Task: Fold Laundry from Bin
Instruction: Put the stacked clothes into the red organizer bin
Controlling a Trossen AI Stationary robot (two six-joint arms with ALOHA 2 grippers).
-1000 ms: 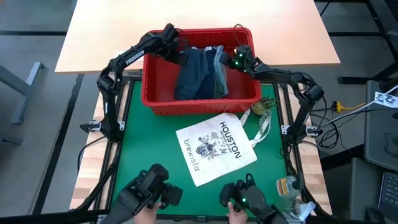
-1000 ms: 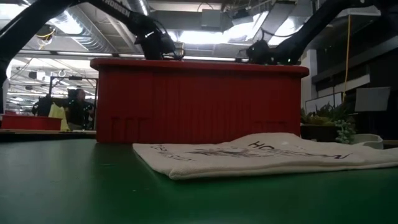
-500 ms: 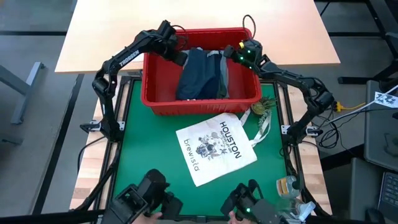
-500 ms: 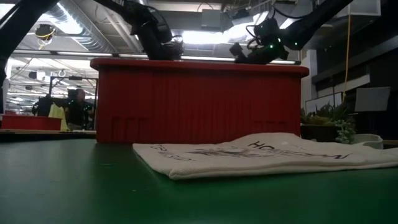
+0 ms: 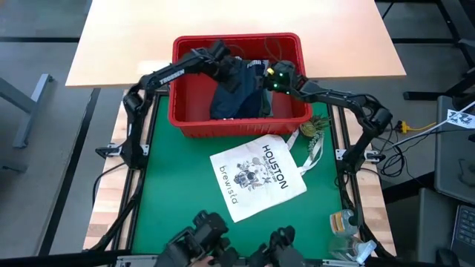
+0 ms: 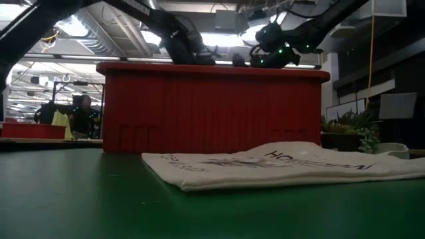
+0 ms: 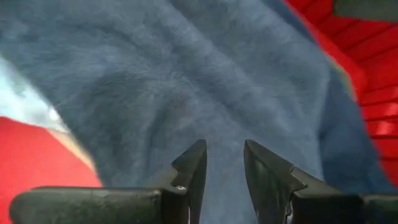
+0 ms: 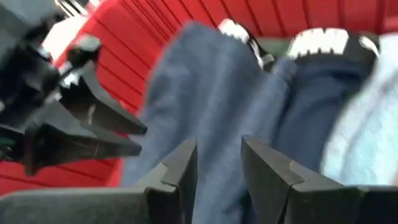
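Both grippers over the bin [image 5: 237, 119]: left gripper [image 5: 220, 53] and right gripper [image 5: 273, 76], each part-open and empty, flank the navy shorts [image 5: 236, 85], lying near-far between them.

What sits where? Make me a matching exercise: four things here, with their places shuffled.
1. bin
2. tote bag
3. left gripper
4. right gripper

A. flat on the green mat
B. open, over the bin's left half
C. at the mat's far edge, holding the laundry
D. open, over the bin's right half

Pairs: 1-C, 2-A, 3-B, 4-D
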